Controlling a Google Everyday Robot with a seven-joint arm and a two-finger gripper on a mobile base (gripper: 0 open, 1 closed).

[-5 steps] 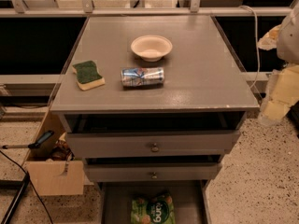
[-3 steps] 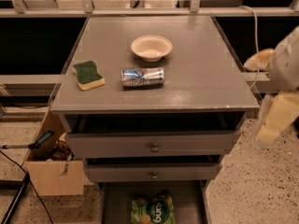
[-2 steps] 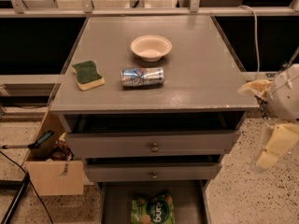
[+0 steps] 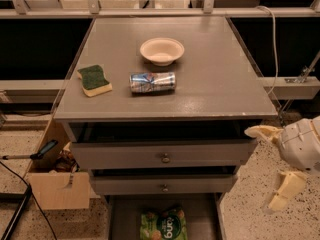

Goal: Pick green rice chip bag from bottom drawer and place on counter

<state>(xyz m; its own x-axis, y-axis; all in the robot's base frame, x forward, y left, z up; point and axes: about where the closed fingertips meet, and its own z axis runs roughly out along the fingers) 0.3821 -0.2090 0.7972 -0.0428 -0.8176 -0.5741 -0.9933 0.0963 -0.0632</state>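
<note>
The green rice chip bag point(image 4: 164, 225) lies flat in the open bottom drawer point(image 4: 116, 215), at the lower edge of the camera view. The counter point(image 4: 220, 84) is the grey cabinet top above it. My gripper point(image 4: 272, 161) is to the right of the cabinet, at the height of the upper drawers, over the speckled floor. Its two cream fingers are spread apart, open and empty, one pointing at the cabinet's right corner and one hanging lower. It is well right of and above the bag.
On the counter stand a cream bowl point(image 4: 161, 50), a lying can point(image 4: 152, 82) and a green-and-yellow sponge point(image 4: 94, 80). Two knobbed drawers point(image 4: 165, 158) sit slightly open above the bottom one. A wooden box point(image 4: 55, 186) stands on the floor at the left.
My gripper has come down along the cabinet's right side, from counter height to drawer height, and a little leftward. The bag and the counter items have not moved.
</note>
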